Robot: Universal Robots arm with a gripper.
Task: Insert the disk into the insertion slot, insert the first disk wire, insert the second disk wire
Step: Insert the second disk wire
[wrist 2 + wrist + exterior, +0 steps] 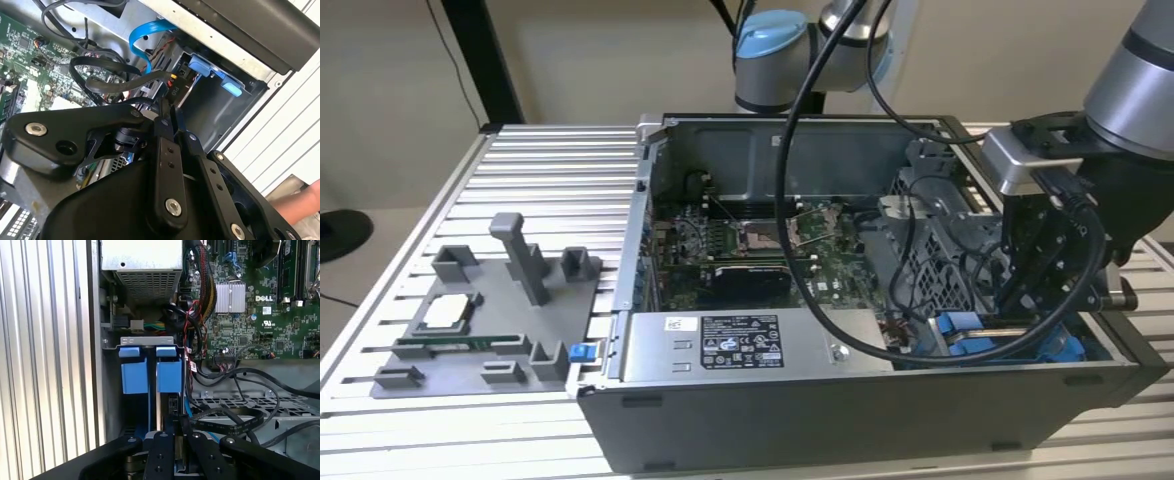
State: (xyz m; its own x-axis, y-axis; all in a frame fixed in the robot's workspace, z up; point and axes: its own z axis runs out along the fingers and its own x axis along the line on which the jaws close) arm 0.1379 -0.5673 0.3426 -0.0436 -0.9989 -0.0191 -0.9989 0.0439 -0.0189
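Note:
My gripper (pixel 1019 318) reaches down into the front corner of the open computer case on the exterior view's right. There lies the insertion slot (pixel 147 341), a grey metal bay with bright blue rails (pixel 135 376). The disk's blue carrier (pixel 169 376) sits inside it, and the disk body is mostly hidden. In both wrist views the gripper (pixel 176 422) (pixel 169 112) has its fingers pressed close together on a small black wire plug (pixel 173 404), right over the carrier. A flat black wire (pixel 125 79) runs toward the bay's blue tabs (pixel 202 65).
The grey power-supply box (pixel 740 345) lies beside the bay. The motherboard (pixel 747 240) and a perforated cage (pixel 927 260) are further in. A blue data cable (pixel 140 45) loops above the bay. A grey fixture tray (pixel 494 310) rests on the slatted table. A hand (pixel 300 202) is outside the case.

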